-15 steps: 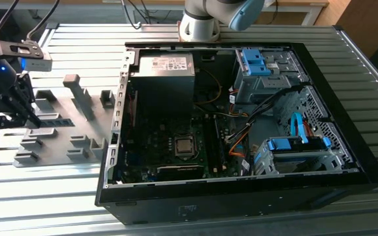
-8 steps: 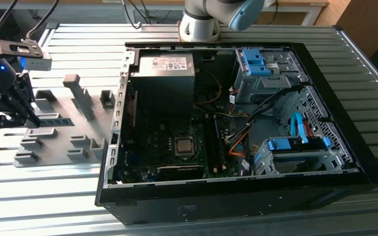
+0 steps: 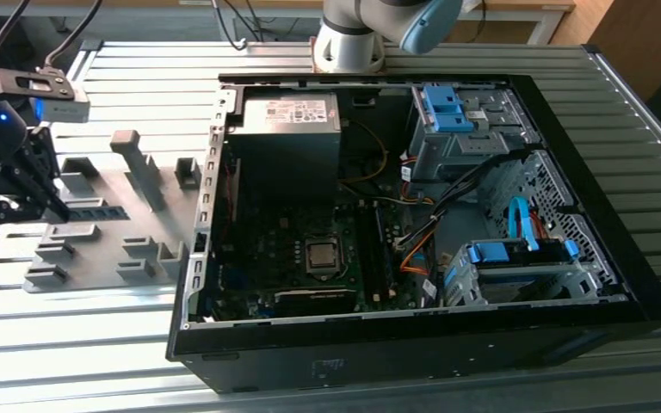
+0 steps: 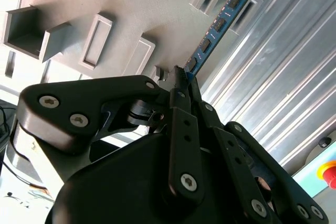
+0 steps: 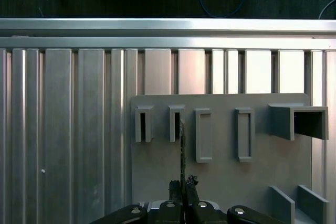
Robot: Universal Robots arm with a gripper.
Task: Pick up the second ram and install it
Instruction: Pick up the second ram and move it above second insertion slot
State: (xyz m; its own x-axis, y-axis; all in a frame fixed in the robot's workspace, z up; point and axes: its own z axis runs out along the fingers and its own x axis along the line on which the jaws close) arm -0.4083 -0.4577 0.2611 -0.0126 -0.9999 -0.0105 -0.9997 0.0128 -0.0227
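Ribbed metal table (image 5: pixel 58 129); matt plastic holder (image 5: pixel 226 182); matt black tool (image 4: pixel 181 77); semi-gloss second ram (image 4: pixel 220 22).

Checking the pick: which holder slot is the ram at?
The narrow slot next to the wider pockets: the ram, clamped in the gripper, ends at it. The other narrow slot stands apart from it.

The arm's base (image 3: pixel 348 39) stands at the back of the scene, with a pale-blue joint (image 3: pixel 429 21) bent over above it. At the exterior view's left the gripper (image 3: pixel 52 206) hangs low, its black linkage pointing down and a camera bracket (image 3: pixel 38 86) riding above the wrist. In the second wrist view its fingers (image 4: pixel 181 85) are drawn together, seemingly pinching the second ram (image 4: pixel 218 24) near its middle.
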